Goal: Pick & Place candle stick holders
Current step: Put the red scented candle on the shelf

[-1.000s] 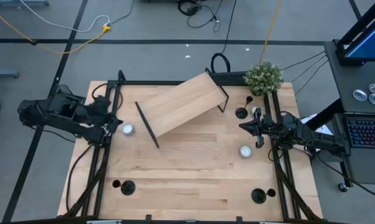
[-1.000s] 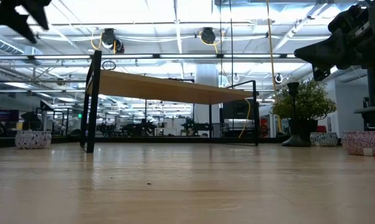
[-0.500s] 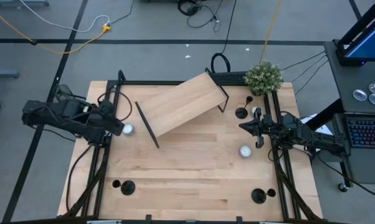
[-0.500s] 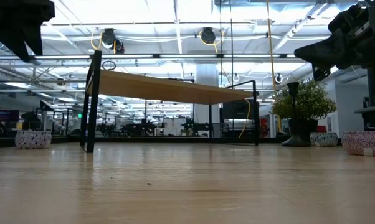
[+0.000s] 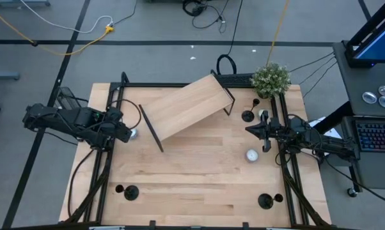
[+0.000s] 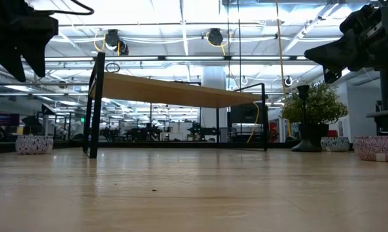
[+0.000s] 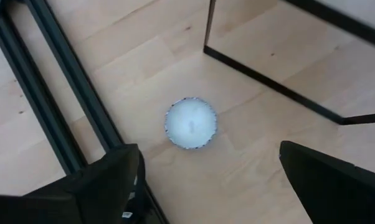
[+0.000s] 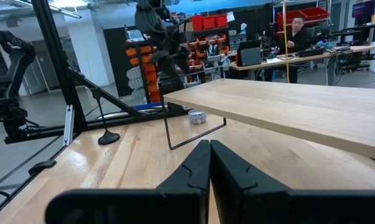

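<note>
Three black candle stick holders stand upright on their disc bases: one at the far right [image 5: 247,116], one at the near left [image 5: 130,191], one at the near right [image 5: 265,202]. My left gripper [image 5: 128,132] is open above the table at the left, with a silvery-white tealight [image 7: 190,123] on the table below and between its fingers; it touches nothing. My right gripper [image 5: 249,130] is shut and empty, raised just near-side of the far right holder. That holder also shows in the low view [image 6: 303,122].
A low wooden shelf on thin black legs [image 5: 186,105] stands aslant at the table's far middle. A second tealight [image 5: 251,154] lies at the right. A small potted plant [image 5: 270,79] stands at the far right corner. Black frame rails [image 5: 103,166] run along both sides.
My left gripper has gone down, ending over the left tealight. The right arm has kept still.
</note>
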